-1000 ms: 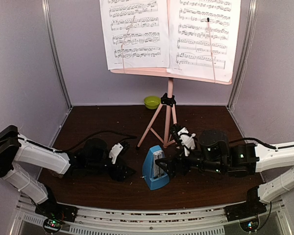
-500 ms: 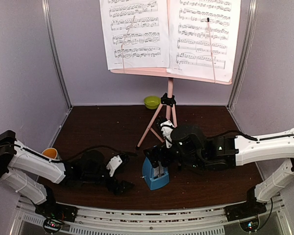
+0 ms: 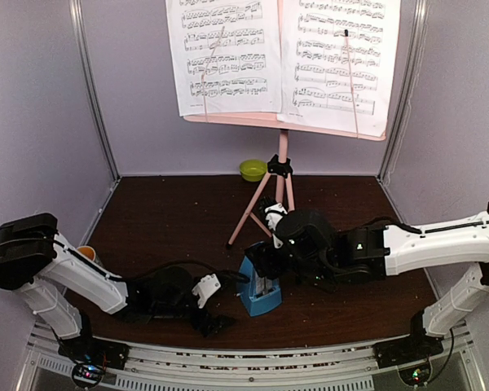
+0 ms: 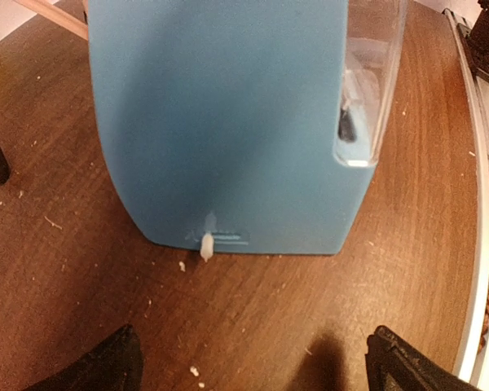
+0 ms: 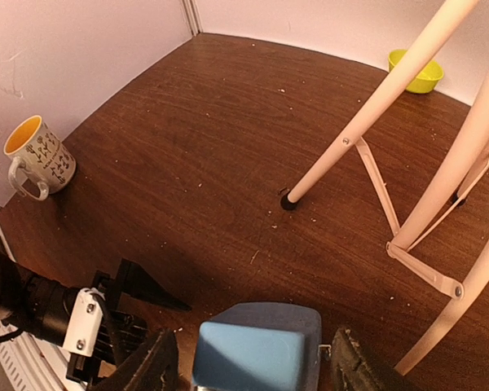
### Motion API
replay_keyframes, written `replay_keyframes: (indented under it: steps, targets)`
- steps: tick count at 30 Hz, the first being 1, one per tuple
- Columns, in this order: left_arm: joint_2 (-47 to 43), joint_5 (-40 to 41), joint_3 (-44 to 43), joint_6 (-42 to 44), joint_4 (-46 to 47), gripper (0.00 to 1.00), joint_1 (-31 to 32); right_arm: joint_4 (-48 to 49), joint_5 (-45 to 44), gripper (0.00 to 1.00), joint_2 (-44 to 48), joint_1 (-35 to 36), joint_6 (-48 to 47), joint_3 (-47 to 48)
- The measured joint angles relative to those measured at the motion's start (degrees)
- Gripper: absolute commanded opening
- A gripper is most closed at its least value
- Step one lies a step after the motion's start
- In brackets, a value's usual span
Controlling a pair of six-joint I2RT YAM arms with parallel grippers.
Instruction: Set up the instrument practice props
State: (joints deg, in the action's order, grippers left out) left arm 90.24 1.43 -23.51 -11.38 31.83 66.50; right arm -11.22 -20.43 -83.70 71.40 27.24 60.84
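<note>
Straddling the top of the metronome (image 5: pixel 257 346), the right gripper (image 5: pixel 253 365) hangs over it from above. One finger (image 5: pixel 151 366) stands on each side of the blue cap with a thin gap on both sides. The jaws are partway apart and no grip shows.

The left gripper (image 4: pixel 257 366) lies low on the table (image 3: pixel 163 212) with its jaws wide and nothing between them. The metronome stands upright just ahead of its fingertips (image 4: pixel 106 362), apart from them. Its blue flank fills that wrist view, with the clear cover (image 4: pixel 371 90) toward the right of it. A small white tab (image 4: pixel 205 244) sticks out at the foot of the flank, nearest this gripper. From above, this gripper sits near the metronome's base, while the right one is directly over the metronome.

Ahead of the right gripper, past the metronome, rise the legs of the pink stand (image 3: pixel 282 175), one foot planted on the table straight before the fingers. High above both grippers, two sheets (image 3: pixel 224 57) rest side by side on its desk.

A mug (image 5: pixel 37 155) stands well off to the left of the right gripper, by the wall. A green bowl (image 5: pixel 416 72) sits far ahead of it, beyond the stand's legs.
</note>
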Motion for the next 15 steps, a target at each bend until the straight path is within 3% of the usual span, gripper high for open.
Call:
replay_keyframes:
  steps: [15]
  targets:
    - [7.69, 7.28, -5.33, -0.11, 6.21, 0.98, 6.29, -2.29, -0.68, 0.37, -1.97, -0.04, 4.28, 2.95]
